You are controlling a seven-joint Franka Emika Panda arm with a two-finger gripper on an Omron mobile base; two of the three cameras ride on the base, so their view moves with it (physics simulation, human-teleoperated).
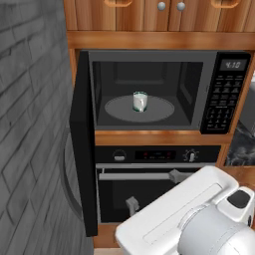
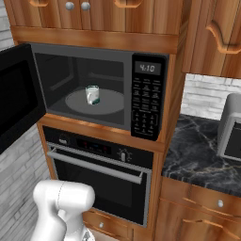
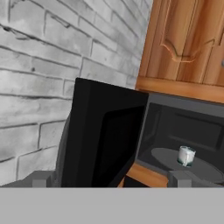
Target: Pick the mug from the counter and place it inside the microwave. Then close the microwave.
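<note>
**White mug sits on the turntable, microwave door hanging wide**

Black glass and warm wood frame the scene: the microwave (image 1: 149,92), built into the cabinetry above a black oven (image 1: 154,179), stands with its door (image 1: 82,144) swung fully out to the left, near a grey brick wall (image 1: 30,129). From the left base view the door shows almost edge-on, so its window is hard to read there. The mug (image 1: 140,101) stands upright near the middle of the round grey turntable (image 1: 117,110), its teal tint just legible; its handle is too small to make out with certainty. The robot's white arm (image 1: 184,219) covers the lower right part of the oven front and cuts off part of its bar handle. At far right a slice of the marble counter (image 2: 197,155) appears, with a silver-grey toaster oven (image 2: 230,127) cropped by the frame edge.

The gripper (image 3: 109,179) stands spread to its widest, its two dark fingertips (image 3: 39,178) well apart and closed on nothing, touching nothing. Between them the hand view shows the inner face of the open door, with the mug farther to the right.
</note>
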